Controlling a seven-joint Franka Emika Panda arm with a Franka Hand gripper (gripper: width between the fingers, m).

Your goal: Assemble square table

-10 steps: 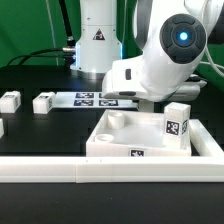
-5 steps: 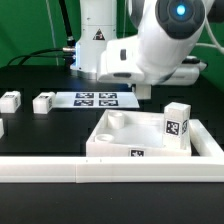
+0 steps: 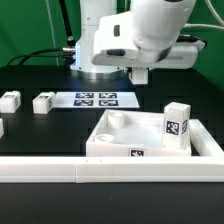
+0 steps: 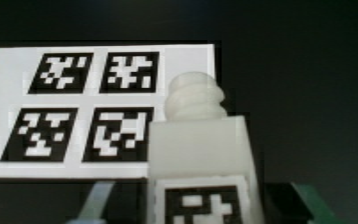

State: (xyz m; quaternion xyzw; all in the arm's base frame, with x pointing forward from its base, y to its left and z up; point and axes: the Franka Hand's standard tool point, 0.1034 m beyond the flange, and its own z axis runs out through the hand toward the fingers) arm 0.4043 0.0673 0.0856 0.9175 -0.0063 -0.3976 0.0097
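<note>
Pincer: the two-finger gripper (image 4: 202, 205) is closed part-way on a small white plastic leg block with a ridged screw tip (image 4: 202, 140). A dark finger (image 4: 108, 205) sits against each flank of the block's tagged end. The tip points away from the wrist.
Held part, place: the wrist view shows it in the air over the marker board (image 3: 97, 99). In the exterior view the pincer hangs at upper middle and the block shows as a small white piece just below it.
Task's thing: the large white square plastic tabletop with a raised rim (image 3: 120, 148) lies low in the frame, toward the exterior view's right. An upright leg block (image 3: 177, 125) stands toward its right side.
Loose parts: two spare leg blocks (image 3: 10, 100) (image 3: 43, 101) lie at middle height on the exterior view's left, apart from each other.
Risk, grip: the pads hold only the tagged end, so the block may pivot or slide if the tip meets a hole off-centre.
Risk, thread: a tilted entry would likely jam the screw tip crooked.
Risk, knock: a low approach could clip the raised rim and shove the tabletop, or strike the upright leg block.
Surface: a matte black table top (image 3: 40, 130), with a long white border rail (image 3: 60, 170) across the lower frame, just in front of the tabletop.
Room: the arm's white base (image 3: 97, 40) at upper middle, dark cables (image 3: 30, 55) at upper left, a green backdrop (image 3: 215, 30) at upper right.
</note>
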